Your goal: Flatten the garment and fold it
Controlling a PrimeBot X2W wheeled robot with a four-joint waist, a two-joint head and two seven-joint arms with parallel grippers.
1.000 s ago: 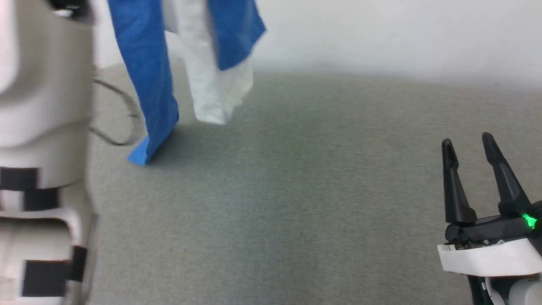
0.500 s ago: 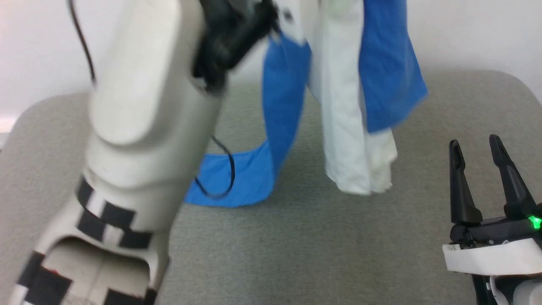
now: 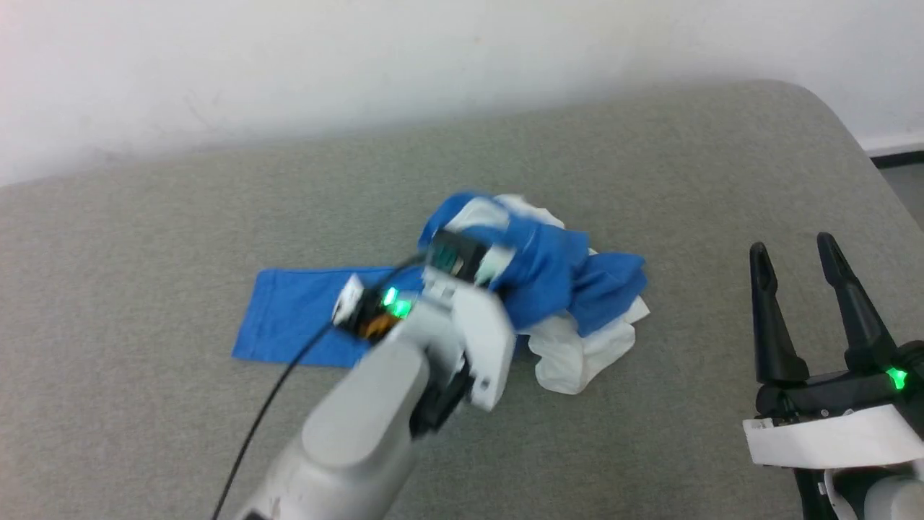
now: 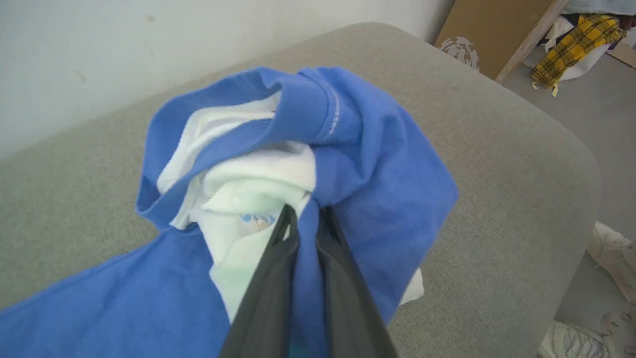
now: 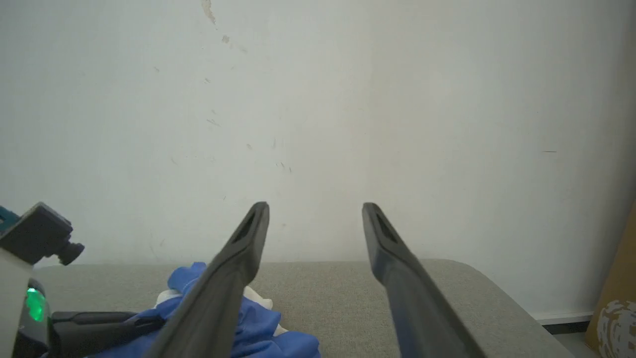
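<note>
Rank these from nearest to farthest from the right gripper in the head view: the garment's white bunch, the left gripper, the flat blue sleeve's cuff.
From the open right gripper:
1. White bunch, right edge of the garment.
2. Left gripper, shut on the garment, mid-pile.
3. Blue sleeve's cuff, flat, far left.

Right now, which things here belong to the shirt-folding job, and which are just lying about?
Job: garment, crumpled on the grey padded surface; left end effector, shut on it; right end effector, open and empty.
Lying about: cardboard sheet; yellow checked cloth; white shoes on the floor.
</note>
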